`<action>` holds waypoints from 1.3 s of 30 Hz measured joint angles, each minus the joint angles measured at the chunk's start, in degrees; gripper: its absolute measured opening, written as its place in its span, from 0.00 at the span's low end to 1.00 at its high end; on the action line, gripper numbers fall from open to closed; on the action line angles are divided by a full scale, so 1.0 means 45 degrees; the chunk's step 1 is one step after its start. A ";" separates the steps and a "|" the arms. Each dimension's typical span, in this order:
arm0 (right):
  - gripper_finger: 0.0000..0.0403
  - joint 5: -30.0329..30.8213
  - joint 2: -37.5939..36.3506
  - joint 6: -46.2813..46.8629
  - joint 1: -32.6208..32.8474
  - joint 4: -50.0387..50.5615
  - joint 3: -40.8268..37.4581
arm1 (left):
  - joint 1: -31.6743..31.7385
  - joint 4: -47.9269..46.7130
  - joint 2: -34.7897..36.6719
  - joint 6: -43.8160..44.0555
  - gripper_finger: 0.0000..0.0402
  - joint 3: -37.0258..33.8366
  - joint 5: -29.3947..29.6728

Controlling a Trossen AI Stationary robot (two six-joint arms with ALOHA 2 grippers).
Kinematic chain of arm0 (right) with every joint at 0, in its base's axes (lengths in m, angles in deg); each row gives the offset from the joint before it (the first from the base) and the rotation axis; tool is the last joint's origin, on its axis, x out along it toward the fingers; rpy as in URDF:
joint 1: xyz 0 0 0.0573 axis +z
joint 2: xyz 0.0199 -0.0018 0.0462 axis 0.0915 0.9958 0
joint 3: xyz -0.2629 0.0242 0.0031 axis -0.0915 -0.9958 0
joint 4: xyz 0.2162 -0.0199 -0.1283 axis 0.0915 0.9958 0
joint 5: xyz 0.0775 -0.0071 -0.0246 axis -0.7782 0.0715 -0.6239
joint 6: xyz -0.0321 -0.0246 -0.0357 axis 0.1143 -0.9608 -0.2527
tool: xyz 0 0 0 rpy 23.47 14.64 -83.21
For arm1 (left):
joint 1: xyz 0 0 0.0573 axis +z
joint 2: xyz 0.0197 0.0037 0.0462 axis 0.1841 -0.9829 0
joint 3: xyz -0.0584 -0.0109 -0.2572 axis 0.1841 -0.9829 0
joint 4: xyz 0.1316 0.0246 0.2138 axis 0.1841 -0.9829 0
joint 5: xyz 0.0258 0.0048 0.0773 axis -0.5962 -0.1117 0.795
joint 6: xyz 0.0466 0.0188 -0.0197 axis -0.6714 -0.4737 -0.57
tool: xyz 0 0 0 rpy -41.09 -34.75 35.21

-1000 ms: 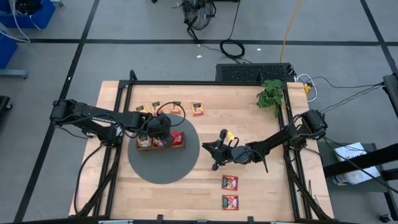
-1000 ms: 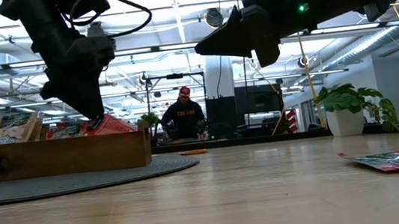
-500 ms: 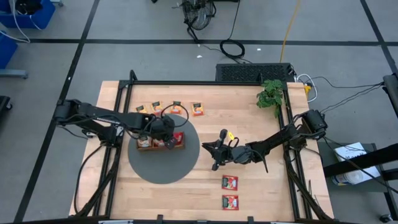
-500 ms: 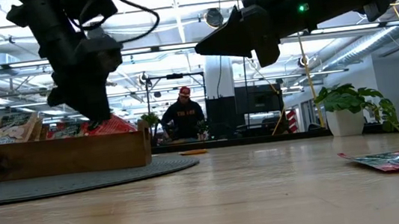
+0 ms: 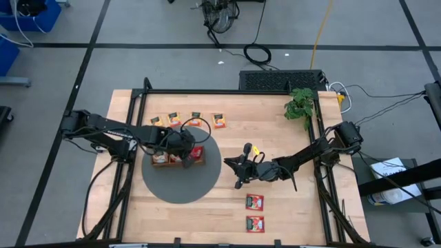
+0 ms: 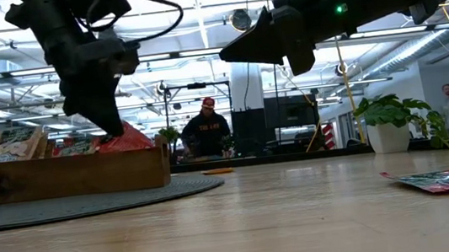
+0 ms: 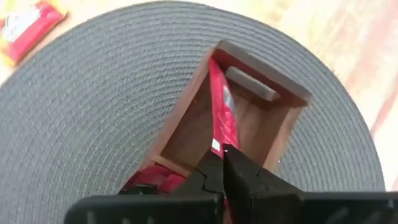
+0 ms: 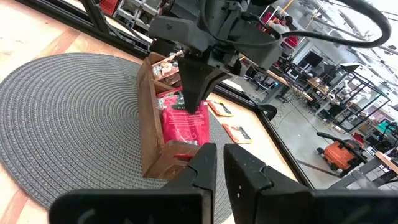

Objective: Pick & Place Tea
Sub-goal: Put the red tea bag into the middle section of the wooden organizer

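Pinching a red packet (image 7: 222, 118) in tray (image 5: 160, 163) with left gripper (image 5: 186, 161); loose packets (image 5: 255, 202) waiting at five o'clock, right gripper (image 5: 238, 171) pressed together, idle.

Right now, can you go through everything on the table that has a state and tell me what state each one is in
Left gripper: shut on red packet, over the tray's end compartment.
Red packet: on edge, standing in that compartment.
Wooden tray: on the grey mat, packets in its compartments.
Right gripper: shut, empty, raised off the table.
Two red packets: flat on the table.
Four packets: flat, in a row behind the mat.
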State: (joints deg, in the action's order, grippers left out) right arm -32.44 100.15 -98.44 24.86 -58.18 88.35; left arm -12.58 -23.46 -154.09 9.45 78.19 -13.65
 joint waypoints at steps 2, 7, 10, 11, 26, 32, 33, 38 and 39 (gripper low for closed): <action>0.04 0.0000 0.0000 0.0000 0.0002 0.0003 0.0000 | -0.0118 -0.0137 0.0084 -0.0362 0.01 0.0106 0.0036; 0.04 0.0000 0.0000 0.0000 0.0000 0.0023 0.0000 | -0.0629 -0.2510 0.0078 -0.1133 0.01 0.1707 0.0075; 0.04 0.0000 0.0000 0.0000 0.0002 0.0052 0.0000 | -0.1142 -0.4808 0.0083 -0.1793 0.01 0.3258 0.0277; 0.04 0.0000 0.0000 0.0000 -0.0002 0.0071 0.0000 | -0.1321 -0.5551 0.0093 -0.2032 0.00 0.3720 0.0254; 0.04 0.0000 0.0000 0.0000 0.0002 0.0085 0.0000 | -0.1680 -0.9384 -0.0187 -0.6039 0.00 0.5414 -0.1426; 0.04 0.0001 0.0000 0.0000 -0.0002 0.0085 0.0000 | -0.1318 -1.0008 -0.1480 -0.6669 0.00 0.5377 -0.1357; 0.04 0.0003 0.0000 0.0000 -0.0003 0.0085 0.0000 | -0.1242 -1.0041 -0.1680 -0.6734 0.00 0.5377 -0.1345; 0.04 0.0005 0.0000 0.0000 0.0001 0.0085 0.0000 | -0.0939 -1.0004 -0.2672 -0.7178 0.00 0.5377 -0.1263; 0.04 0.0005 0.0000 0.0000 -0.0002 0.0085 0.0000 | -0.0914 -1.0006 -0.2820 -0.7267 0.00 0.5377 -0.1276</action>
State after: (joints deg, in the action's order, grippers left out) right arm -32.41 100.15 -98.44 24.85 -57.79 88.35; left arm -16.69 -68.49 -166.78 -23.25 102.38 -19.39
